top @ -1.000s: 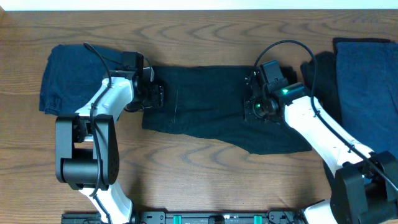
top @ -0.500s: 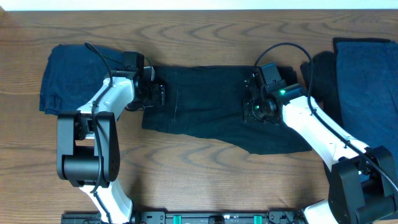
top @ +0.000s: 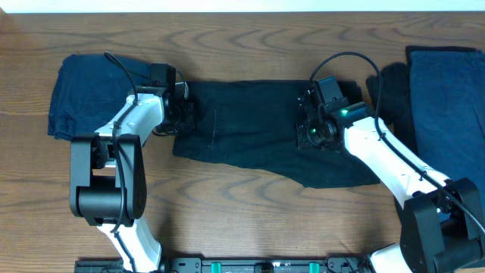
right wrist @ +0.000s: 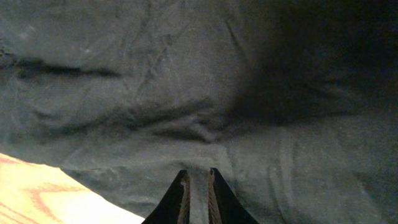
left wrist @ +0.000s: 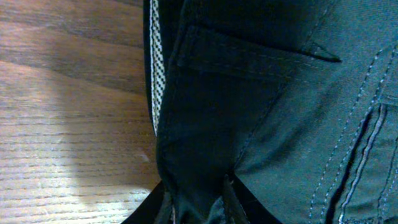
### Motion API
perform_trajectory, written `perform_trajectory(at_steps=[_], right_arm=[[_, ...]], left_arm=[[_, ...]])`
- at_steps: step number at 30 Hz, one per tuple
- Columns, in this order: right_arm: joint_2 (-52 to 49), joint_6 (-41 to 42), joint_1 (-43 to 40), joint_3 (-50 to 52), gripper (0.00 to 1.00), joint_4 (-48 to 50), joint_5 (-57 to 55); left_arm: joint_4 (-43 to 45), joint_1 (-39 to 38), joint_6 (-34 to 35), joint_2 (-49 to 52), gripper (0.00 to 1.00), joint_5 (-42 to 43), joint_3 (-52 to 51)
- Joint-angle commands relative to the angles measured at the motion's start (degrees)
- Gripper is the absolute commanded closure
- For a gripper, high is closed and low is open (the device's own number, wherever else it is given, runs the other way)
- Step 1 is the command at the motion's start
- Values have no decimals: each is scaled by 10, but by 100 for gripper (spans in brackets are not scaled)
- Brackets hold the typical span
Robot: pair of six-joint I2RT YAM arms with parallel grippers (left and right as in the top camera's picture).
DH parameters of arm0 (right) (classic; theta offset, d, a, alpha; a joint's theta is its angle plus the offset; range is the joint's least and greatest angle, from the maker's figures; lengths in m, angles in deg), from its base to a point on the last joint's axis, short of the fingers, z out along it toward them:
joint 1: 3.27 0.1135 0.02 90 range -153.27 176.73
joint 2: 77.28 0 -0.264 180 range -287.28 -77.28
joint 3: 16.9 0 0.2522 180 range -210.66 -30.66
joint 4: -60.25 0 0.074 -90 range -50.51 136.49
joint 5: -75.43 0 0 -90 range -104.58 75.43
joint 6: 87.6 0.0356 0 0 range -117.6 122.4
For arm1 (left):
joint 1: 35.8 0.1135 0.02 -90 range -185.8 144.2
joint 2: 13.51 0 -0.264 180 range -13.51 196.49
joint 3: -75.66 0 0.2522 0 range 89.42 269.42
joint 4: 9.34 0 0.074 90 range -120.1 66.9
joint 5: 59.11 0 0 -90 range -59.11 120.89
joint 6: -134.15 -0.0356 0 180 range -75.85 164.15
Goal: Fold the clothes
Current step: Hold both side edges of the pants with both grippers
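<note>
A: State of the left end effector [top: 186, 114]?

B: Nipped narrow on the black garment [top: 258, 129], a bunched ridge of cloth pinched between the fingers [left wrist: 152, 211]. Just ahead of the tips, a stitched pocket flap [left wrist: 249, 59]; left of that, a pale hem [left wrist: 155, 81] with a fine check along the folded edge.

A: And the right end effector [top: 309, 130]?

B: Narrow too, fingers [right wrist: 177, 199] nearly together, empty above the same garment. Puckers in the cloth beyond the tips.

A: Lie of the garment?

B: Spread flat on the wooden surface [top: 227, 220], extending between the two end effectors: left one at its left edge, right one well inside its right part. Lower edge slanting down past the right end effector.

A: Other clothes?

B: Behind the left end effector, away from the black garment, a navy garment [top: 83, 95] lying rumpled, partly under the arm. Beyond the right end effector, toward the surface's right edge, a folded navy garment [top: 447, 98], with another black piece [top: 390, 83] just beside it, meeting the spread one; touching or overlapping, cannot tell.
</note>
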Motion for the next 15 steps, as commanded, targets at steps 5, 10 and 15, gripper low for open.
perform_trajectory(at_steps=[5,10,15], right_arm=[[-4,-7,5,3,89,0,-6],[-4,-7,5,3,89,0,-6],[-4,-7,5,3,89,4,-6]], left_arm=[[-19,-1,3,23,74,-3,-5],[-29,-1,3,23,64,-3,-5],[-33,-7,3,23,70,-3,-5]])
